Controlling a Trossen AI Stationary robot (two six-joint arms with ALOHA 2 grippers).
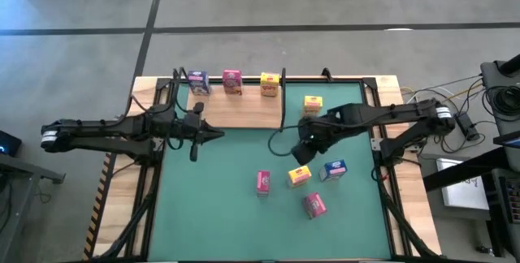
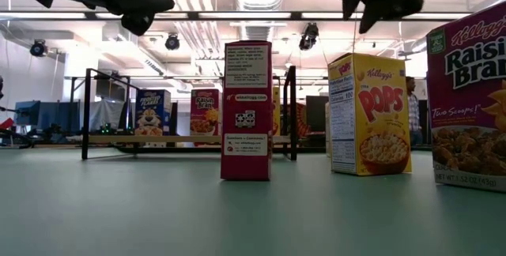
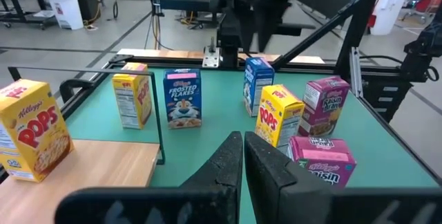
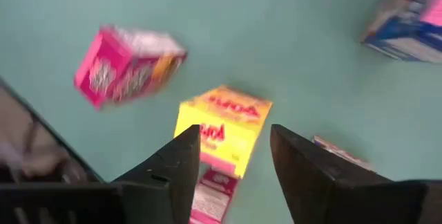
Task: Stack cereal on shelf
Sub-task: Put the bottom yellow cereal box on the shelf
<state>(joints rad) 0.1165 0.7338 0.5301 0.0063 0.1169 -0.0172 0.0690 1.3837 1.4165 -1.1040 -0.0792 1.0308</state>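
Cereal boxes are split between the shelf (image 1: 244,110) and the green mat (image 1: 211,206) on the desk. On the light-wood shelf panel at the far side of the mat, a blue box (image 1: 198,83), a pink box (image 1: 232,81) and a yellow box (image 1: 270,84) stand in a row along the back edge, and a second yellow box (image 1: 313,104) stands apart from them on the mat, just past the shelf's right end. On the mat, four more boxes stand in a loose cluster: a pink one (image 1: 263,182) at the left, a yellow one (image 1: 299,176) beside it, a blue one (image 1: 334,170) to the right, and another pink one (image 1: 315,205) nearest the front edge. The right pincer (image 1: 302,151) hangs above the mat just behind the yellow box of this cluster, its fingers (image 4: 176,165) spread and holding nothing; in its wrist view that yellow box (image 4: 221,131) lies below the gap between them. The left pincer (image 1: 193,141) waits above the mat's left part near the shelf's front edge, its fingers (image 3: 231,165) pressed together and empty.
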